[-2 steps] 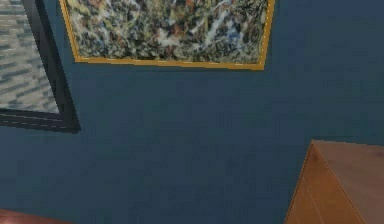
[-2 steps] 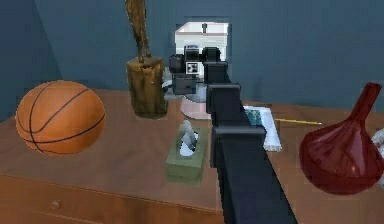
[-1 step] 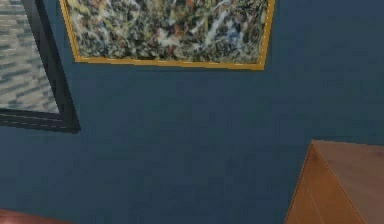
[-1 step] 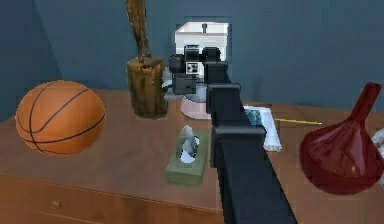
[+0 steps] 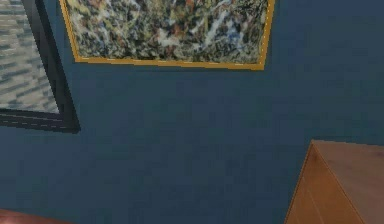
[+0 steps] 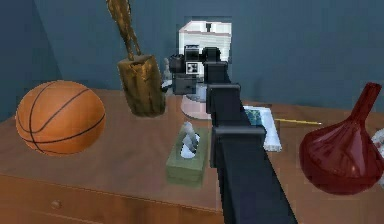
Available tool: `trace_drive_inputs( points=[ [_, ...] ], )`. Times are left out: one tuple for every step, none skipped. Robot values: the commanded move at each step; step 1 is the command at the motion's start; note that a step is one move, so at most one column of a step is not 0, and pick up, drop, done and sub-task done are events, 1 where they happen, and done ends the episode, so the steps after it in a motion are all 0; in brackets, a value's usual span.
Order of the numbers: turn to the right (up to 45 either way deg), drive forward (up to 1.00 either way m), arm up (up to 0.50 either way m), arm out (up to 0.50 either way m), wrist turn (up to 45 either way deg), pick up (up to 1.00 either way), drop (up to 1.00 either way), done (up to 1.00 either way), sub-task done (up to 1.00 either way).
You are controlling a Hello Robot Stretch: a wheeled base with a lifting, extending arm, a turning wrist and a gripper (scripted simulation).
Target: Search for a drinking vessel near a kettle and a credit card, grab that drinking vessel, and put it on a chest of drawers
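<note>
The forward view faces a dark blue wall (image 5: 180, 130) with a gold-framed abstract painting (image 5: 165, 30), a dark-framed picture (image 5: 30, 60) at its left and the corner of a wooden cabinet (image 5: 340, 185) at lower right. The arm side view looks instead across a wooden surface (image 6: 110, 165) crowded with things, with the arm (image 6: 240, 150) reaching over it. The pincer (image 6: 178, 68) sits at the arm's far end, with things close behind it, so I cannot tell whether it holds anything. Just below it is a pale pink rounded object (image 6: 193, 100), perhaps the drinking vessel; whether it rests on the surface is unclear. A wooden vase (image 6: 143, 85) beside it holds a branch (image 6: 124, 25). A tissue box (image 6: 187, 160) left of the arm has a tissue (image 6: 190, 140) poking out. A basketball (image 6: 60, 117) lies at far left, a dark red vase (image 6: 343, 155) at right, its inside hidden.
</note>
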Motion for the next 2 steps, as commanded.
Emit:
trace_drive_inputs(
  points=[
    [0.0,0.0,0.0,-0.1,0.0,0.0,0.0,0.0,0.0],
    [0.0,0.0,0.0,0.0,-45.0,0.0,0.0,0.0,0.0]
  ],
)
